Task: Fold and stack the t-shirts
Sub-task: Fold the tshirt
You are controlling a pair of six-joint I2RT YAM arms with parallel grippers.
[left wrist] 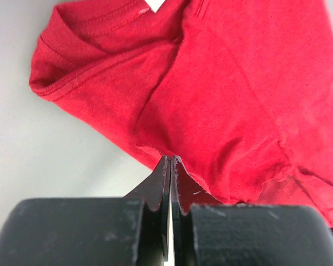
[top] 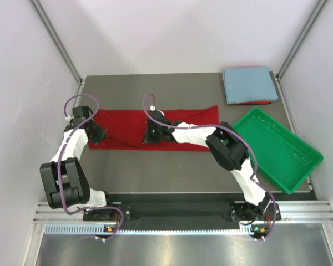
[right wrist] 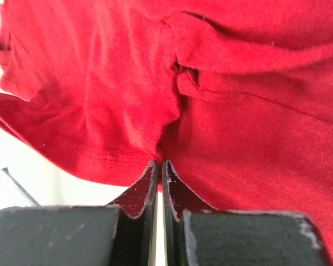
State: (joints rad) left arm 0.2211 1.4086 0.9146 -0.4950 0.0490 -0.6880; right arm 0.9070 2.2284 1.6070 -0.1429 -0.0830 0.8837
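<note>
Folding step. Your left fingers (left wrist: 164,173) and right fingers (right wrist: 151,175) are pinched shut on the near edge of the red t-shirt (top: 122,124), which is spread on the tabletop (top: 183,166). Next, lift both evenly and carry the edge across. The blue t-shirt (top: 250,83) lies far right.

Pretty sure I'm driving a lab test cell here. Blank white walls (top: 177,33), aluminium posts (top: 55,39) in the upper corners, slotted metal rail (top: 305,210) along the bottom.

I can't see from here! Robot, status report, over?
Left fingers, right fingers shut on red shirt. Shirt in long strip. Nothing on it. Over.
</note>
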